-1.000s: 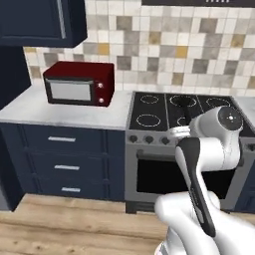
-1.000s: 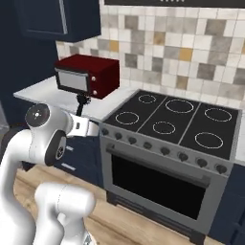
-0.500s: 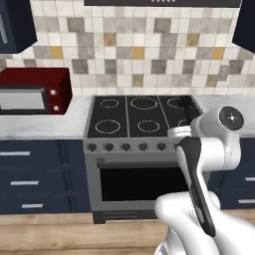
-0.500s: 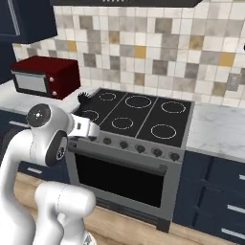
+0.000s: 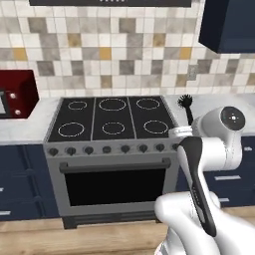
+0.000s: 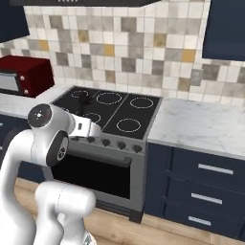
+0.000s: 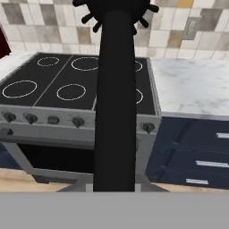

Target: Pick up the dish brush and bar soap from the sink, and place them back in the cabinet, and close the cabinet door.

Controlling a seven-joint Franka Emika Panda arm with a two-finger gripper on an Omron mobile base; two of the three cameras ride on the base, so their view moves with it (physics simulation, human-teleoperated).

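From the left base view, the dish brush point(image 5: 187, 104) is seen upright above the arm, its spiky head over the right edge of the stove point(image 5: 112, 119), beside the marble counter point(image 5: 219, 104). Right base view: brush head point(image 6: 86, 101) shown over the cooktop point(image 6: 112, 110), red microwave point(image 6: 24, 74) at left. Hand view: fingers clamped together on the brush handle point(image 7: 115, 98), bristles at top

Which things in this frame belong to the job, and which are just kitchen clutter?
Job:
- brush, held in the shut claw, head up

Not the job:
- stove
- red microwave
- marble counter
- drawers
- wall cabinet, shut; I can't tell if it's the target one
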